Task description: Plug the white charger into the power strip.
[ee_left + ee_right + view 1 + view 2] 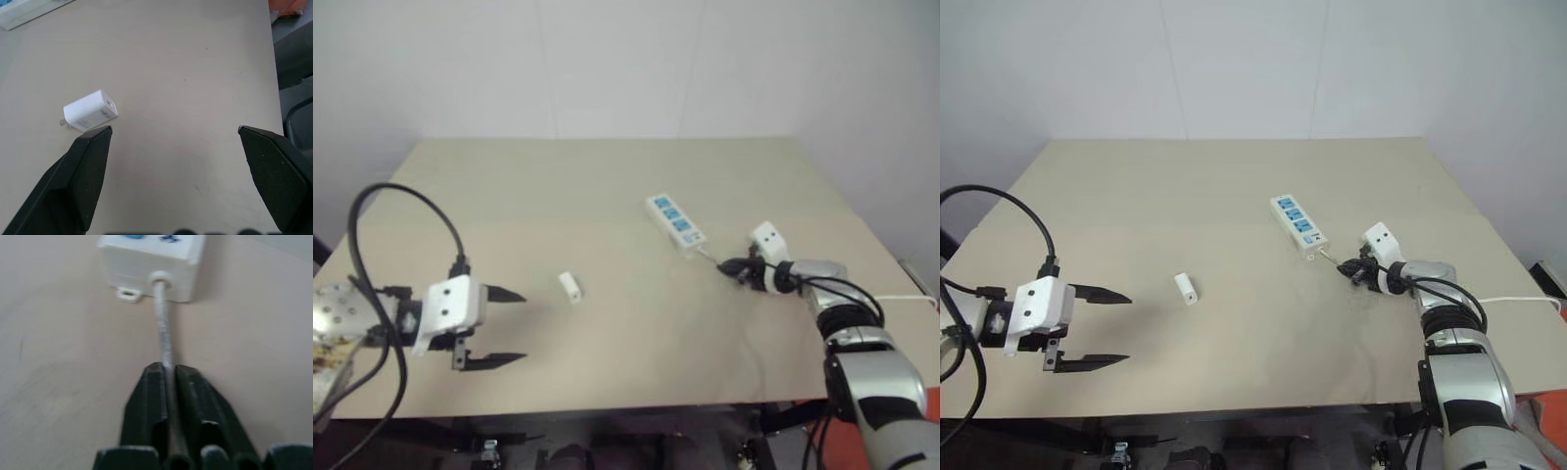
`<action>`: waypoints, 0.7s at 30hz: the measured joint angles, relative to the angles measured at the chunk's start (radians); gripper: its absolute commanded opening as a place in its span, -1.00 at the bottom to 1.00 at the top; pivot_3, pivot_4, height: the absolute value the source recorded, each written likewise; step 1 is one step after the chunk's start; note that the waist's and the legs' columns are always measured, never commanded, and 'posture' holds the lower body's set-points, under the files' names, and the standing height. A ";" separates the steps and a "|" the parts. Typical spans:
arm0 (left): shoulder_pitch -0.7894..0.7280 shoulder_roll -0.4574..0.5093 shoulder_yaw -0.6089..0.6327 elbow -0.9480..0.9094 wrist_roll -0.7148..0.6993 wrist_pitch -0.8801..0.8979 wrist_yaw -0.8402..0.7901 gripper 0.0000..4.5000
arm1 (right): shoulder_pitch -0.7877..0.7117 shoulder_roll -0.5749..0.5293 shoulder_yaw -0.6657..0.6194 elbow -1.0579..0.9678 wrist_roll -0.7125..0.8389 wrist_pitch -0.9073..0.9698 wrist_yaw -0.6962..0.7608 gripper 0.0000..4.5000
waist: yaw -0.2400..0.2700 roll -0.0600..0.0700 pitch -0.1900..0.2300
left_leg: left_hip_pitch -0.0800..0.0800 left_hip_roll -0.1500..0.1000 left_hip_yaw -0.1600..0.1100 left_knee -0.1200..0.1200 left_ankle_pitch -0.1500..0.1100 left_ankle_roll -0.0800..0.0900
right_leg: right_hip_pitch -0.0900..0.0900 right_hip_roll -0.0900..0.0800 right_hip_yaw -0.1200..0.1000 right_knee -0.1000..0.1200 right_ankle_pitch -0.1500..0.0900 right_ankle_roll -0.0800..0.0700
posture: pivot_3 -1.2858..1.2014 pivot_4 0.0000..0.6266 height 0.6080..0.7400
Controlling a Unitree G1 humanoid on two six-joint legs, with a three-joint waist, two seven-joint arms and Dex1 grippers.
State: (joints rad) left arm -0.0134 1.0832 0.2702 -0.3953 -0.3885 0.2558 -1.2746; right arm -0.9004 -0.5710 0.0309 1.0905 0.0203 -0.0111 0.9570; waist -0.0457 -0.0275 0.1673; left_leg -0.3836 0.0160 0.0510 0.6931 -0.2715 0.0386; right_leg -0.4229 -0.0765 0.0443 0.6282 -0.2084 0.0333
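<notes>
Table: beige, flat, bearing every item below.

Right gripper: black fingers pressed together, clamped on the cord just behind the power strip. Pointing toward the strip's near end, low over the table. In the right wrist view, cord running straight between the two fingers and out to the strip's end wall, with only a short bare stretch between fingertips and strip.

Power strip: long white bar with blue socket faces, lying flat, just ahead of the right gripper's tips, running away from them at a slant. Well apart from the left gripper, far across the table.

Cord: thin, white, leaving the near end of the strip, pinched in the right gripper; farther length trailing off past the right arm toward the table edge.

Left gripper: fingers spread wide apart, holding nothing. Hovering over the near left part of the table, tips pointing toward the table's middle.

White charger: small white block, lying on its side on the table, ahead of the left gripper's tips, near but not touching. In the left wrist view, lying just beyond one fingertip, outside the gap between the two fingers, prongs end partly visible at one short side. Between the two grippers, well apart from the strip.
</notes>
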 measured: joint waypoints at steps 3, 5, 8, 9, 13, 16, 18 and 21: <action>-0.023 -0.008 -0.027 0.019 0.013 -0.024 0.003 1.00 | 0.046 -0.006 -0.004 -0.049 0.002 -0.051 0.014 -1.00 | 0.000 0.000 0.000 | -0.001 0.000 0.000 0.000 0.000 0.000 | -0.001 0.000 0.000 0.000 0.000 0.000 | 0.03 -0.52 1.00; -0.043 -0.008 -0.044 0.034 0.019 -0.037 0.003 1.00 | 0.107 -0.021 -0.013 -0.135 0.024 -0.058 0.055 -1.00 | 0.004 0.000 0.000 | -0.003 0.000 -0.001 0.000 0.000 0.000 | -0.002 0.000 0.000 -0.001 0.000 0.000 | 0.03 -0.52 1.00; -0.082 -0.009 -0.065 0.065 0.026 -0.049 -0.002 1.00 | 0.296 -0.083 -0.053 -0.375 0.117 -0.005 0.176 -1.00 | 0.022 0.000 0.000 | -0.006 0.000 -0.004 0.000 -0.001 0.001 | -0.002 0.000 -0.003 -0.002 0.000 0.001 | 0.03 -0.52 1.00; -0.088 -0.009 -0.068 0.077 0.031 -0.059 -0.004 1.00 | 0.362 -0.108 -0.063 -0.444 0.146 0.012 0.212 -1.00 | 0.027 0.001 0.000 | -0.006 0.000 -0.004 0.000 -0.001 0.001 | -0.002 0.000 -0.003 -0.002 0.000 0.001 | 0.03 -0.52 1.00; -0.134 -0.017 -0.115 0.128 0.040 -0.085 -0.016 1.00 | 0.574 -0.161 -0.097 -0.699 0.199 0.069 0.230 -0.55 | 0.029 0.001 0.000 | -0.004 0.000 -0.001 0.001 -0.001 0.002 | -0.001 -0.001 -0.001 -0.002 0.000 0.001 | 0.03 -0.52 1.00; -0.179 -0.025 -0.158 0.154 0.060 -0.112 -0.024 1.00 | 0.660 -0.163 -0.111 -0.812 0.220 0.116 0.193 -0.10 | 0.024 0.000 0.000 | 0.001 0.000 0.001 0.001 0.000 0.000 | 0.002 0.001 0.000 -0.001 0.000 0.001 | 0.03 -0.52 1.00; -0.200 -0.029 -0.181 0.177 0.070 -0.128 -0.033 1.00 | 0.704 -0.155 -0.128 -0.874 0.249 0.155 0.173 0.26 | 0.025 0.000 0.000 | 0.001 0.000 0.002 0.001 0.000 0.000 | 0.001 0.002 0.000 -0.001 -0.001 0.001 | 0.03 -0.52 1.00; -0.226 -0.035 -0.210 0.211 0.076 -0.149 -0.050 1.00 | 0.741 -0.112 -0.143 -0.958 0.286 0.202 0.118 0.74 | 0.023 0.000 0.000 | 0.000 0.000 0.002 0.001 0.000 0.000 | -0.001 0.002 0.001 0.000 -0.001 0.001 | 0.03 -0.52 1.00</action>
State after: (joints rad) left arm -0.2394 1.0487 0.0598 -0.1841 -0.3129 0.1066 -1.3249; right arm -0.1595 -0.6827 -0.1124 0.1322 0.3059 0.1908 1.0755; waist -0.0226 -0.0271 0.1674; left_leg -0.3840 0.0159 0.0531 0.6941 -0.2716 0.0385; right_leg -0.4237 -0.0741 0.0452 0.6279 -0.2093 0.0339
